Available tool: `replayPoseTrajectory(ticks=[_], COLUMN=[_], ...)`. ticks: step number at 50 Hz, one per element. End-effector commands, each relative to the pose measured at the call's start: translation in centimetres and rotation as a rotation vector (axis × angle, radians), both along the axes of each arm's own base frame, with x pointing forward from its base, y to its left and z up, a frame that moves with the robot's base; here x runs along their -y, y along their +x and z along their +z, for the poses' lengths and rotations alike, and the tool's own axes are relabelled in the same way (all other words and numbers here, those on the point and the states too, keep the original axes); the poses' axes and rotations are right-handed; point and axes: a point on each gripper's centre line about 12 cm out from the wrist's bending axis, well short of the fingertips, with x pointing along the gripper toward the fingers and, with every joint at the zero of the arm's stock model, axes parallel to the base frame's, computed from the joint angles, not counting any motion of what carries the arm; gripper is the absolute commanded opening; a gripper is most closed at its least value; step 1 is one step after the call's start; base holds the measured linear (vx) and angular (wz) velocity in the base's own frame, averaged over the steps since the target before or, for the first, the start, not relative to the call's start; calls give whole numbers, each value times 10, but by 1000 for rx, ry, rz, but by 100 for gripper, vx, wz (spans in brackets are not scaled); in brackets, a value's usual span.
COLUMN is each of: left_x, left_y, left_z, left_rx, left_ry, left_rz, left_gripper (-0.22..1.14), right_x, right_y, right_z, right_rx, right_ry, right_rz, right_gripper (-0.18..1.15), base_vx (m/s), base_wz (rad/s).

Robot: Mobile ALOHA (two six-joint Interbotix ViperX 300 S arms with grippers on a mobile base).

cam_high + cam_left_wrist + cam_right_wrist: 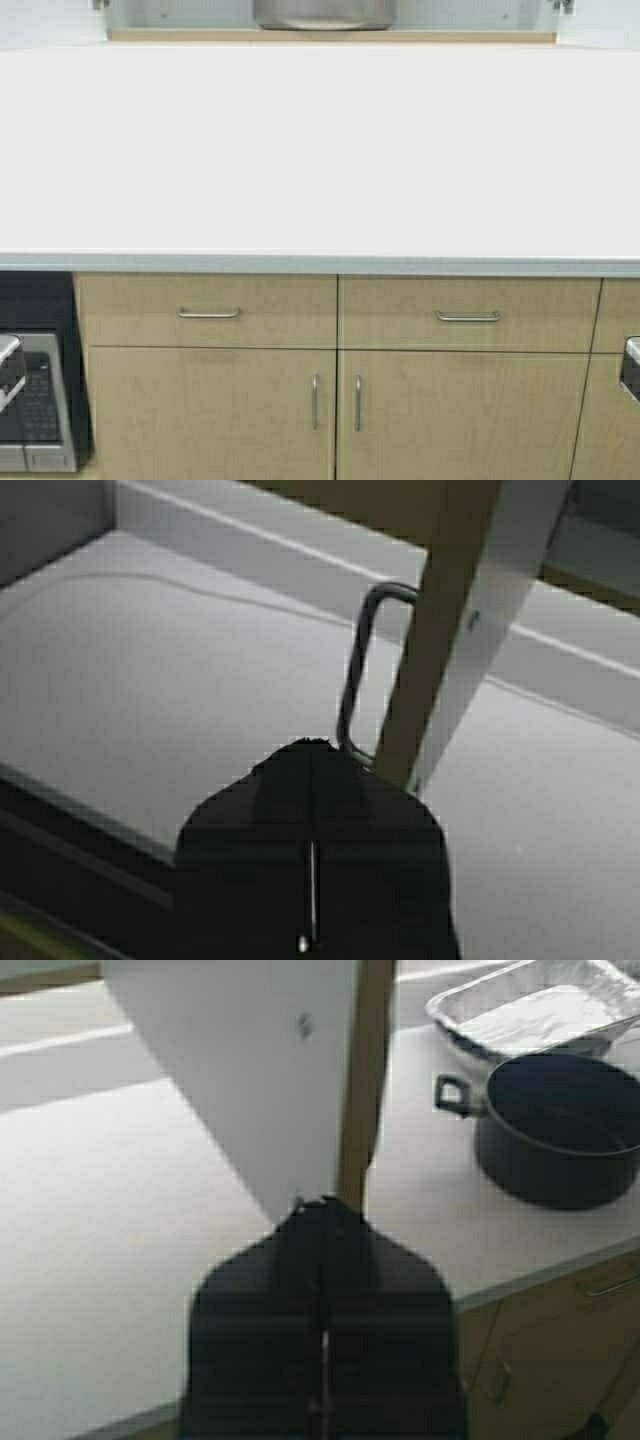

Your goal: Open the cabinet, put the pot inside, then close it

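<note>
- The cabinet above the back of the counter stands open, with only its bottom edge and pale inside in the high view.
- A grey vessel with a rounded base sits mid-shelf in the cabinet, its top cut off by the frame.
- The pot is the grey vessel inside the cabinet. It stands upright on the shelf, with its mouth up.
- Another pot, on the counter beyond the right door, is round with no clear long axis, and its one visible black loop handle sticks out sideways toward that door.
- A foil tray lies just behind that other pot.
- The left gripper has its fingers pressed together. Its tip is at the tan edge of the left door, at the lower end of the steel handle.
- The right gripper is also pinched together, its tip against the lower edge of the right door, whose white inner face shows.
- Below the cabinet, drawers sit under the counter, with a steel appliance to their left.
- No writing can be read.
</note>
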Motion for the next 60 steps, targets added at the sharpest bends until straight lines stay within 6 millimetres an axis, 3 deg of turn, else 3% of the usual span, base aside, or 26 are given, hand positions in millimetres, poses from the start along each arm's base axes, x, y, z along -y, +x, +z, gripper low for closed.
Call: replayPoseTrajectory(ticks=[1, 6, 13, 30, 37, 48, 54, 60], left_x=[-17, -25, -34, -33, -23, 9, 32, 52], left_y=[40, 75, 105, 129, 135, 145, 136, 112], left_z=[21, 25, 28, 18, 13, 11, 9, 9], left_rx=[20, 26, 41, 31, 23, 15, -9, -19], left_ry=[13, 14, 18, 13, 10, 9, 0, -2], left_rz=[3, -6, -8, -24, -47, -115, -161, -195], left_gripper=[4, 4, 4, 4, 4, 4, 4, 4], right_x=[33, 52, 67, 85, 65, 10, -20, -49], right_y=[12, 27, 54, 111, 127, 143, 135, 113], right_z=[31, 35, 38, 26, 25, 29, 31, 37], right_rx=[69, 75, 83, 100, 102, 109, 99, 102], right_ry=[-28, -32, -35, -36, -34, -38, -32, -32], right_rz=[-66, -95, -98, -67, -18, 97, 149, 201], right_gripper=[8, 7, 7, 7, 7, 7, 7, 7], base_vx=[-6, -4, -1, 2, 2, 1, 0, 0], base_wz=[5, 5, 1, -3, -2, -1, -1, 0])
